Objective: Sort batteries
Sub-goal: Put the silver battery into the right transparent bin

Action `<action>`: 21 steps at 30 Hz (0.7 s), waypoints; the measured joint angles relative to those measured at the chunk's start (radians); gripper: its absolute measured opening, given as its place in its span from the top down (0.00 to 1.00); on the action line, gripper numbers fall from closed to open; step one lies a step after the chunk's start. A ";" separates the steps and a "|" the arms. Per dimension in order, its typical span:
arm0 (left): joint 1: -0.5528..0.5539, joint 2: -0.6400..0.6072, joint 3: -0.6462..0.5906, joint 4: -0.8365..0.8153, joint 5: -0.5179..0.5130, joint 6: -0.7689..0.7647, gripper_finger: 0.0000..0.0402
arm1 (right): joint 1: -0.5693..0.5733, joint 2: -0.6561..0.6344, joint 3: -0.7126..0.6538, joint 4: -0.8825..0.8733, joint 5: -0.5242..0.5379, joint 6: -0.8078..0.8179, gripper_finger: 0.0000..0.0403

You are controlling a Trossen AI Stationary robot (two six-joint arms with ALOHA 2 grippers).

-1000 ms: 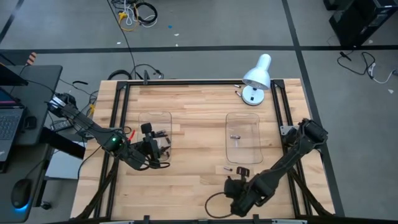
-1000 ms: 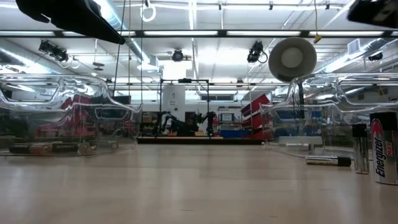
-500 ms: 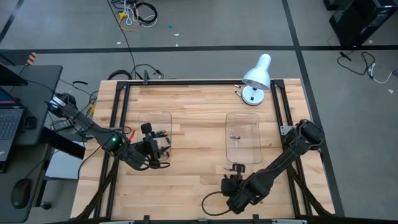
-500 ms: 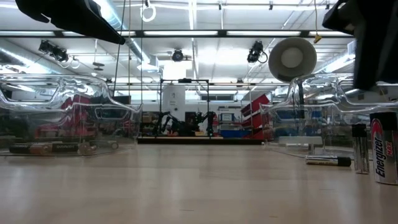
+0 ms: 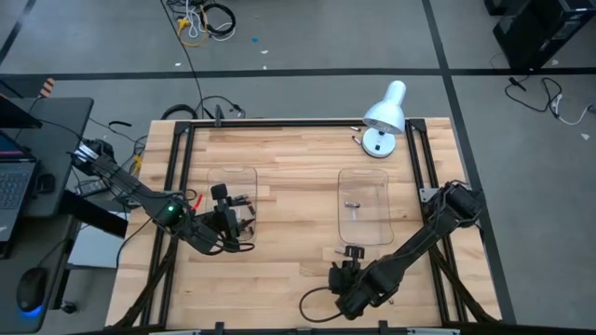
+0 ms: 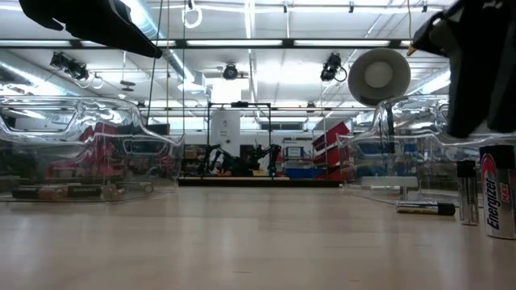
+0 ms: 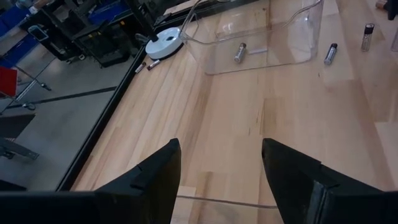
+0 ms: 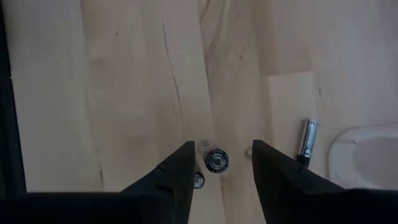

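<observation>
Small batteries (image 8: 217,160) stand upright on wood; another (image 8: 307,140) lies flat.

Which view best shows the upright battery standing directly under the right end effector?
The right wrist view: the upright battery sits end-on between the right end effector and its open fingers. The low view shows it from the side, label readable. In the high view the arm hides it; the left wrist view shows only distant batteries.

Upright battery (image 6: 501,192) — right edge cuts it off.

On the worktop (image 5: 298,149) two trays lie side by side, the left tray (image 5: 232,195) and the right tray (image 5: 363,205), with a lamp (image 5: 382,121) behind the right tray.
</observation>
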 joint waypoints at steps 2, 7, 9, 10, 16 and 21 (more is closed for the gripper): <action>0.000 0.000 0.000 -0.001 0.000 0.000 0.44 | 0.000 0.012 -0.001 -0.002 -0.013 0.000 0.64; 0.000 0.000 0.000 -0.003 0.000 0.000 0.44 | -0.001 0.028 -0.001 0.006 -0.021 0.007 0.64; 0.000 0.000 0.000 -0.006 0.000 0.000 0.44 | -0.002 0.034 -0.001 0.007 -0.023 0.007 0.64; 0.000 0.000 0.000 -0.006 0.000 0.000 0.44 | -0.002 0.038 -0.001 0.007 -0.027 0.005 0.65; 0.000 0.000 0.000 -0.005 0.000 0.000 0.44 | -0.005 0.039 -0.001 0.008 -0.030 0.004 0.67; 0.000 0.000 0.000 -0.006 0.000 0.000 0.44 | -0.006 0.039 -0.001 0.008 -0.030 0.003 0.70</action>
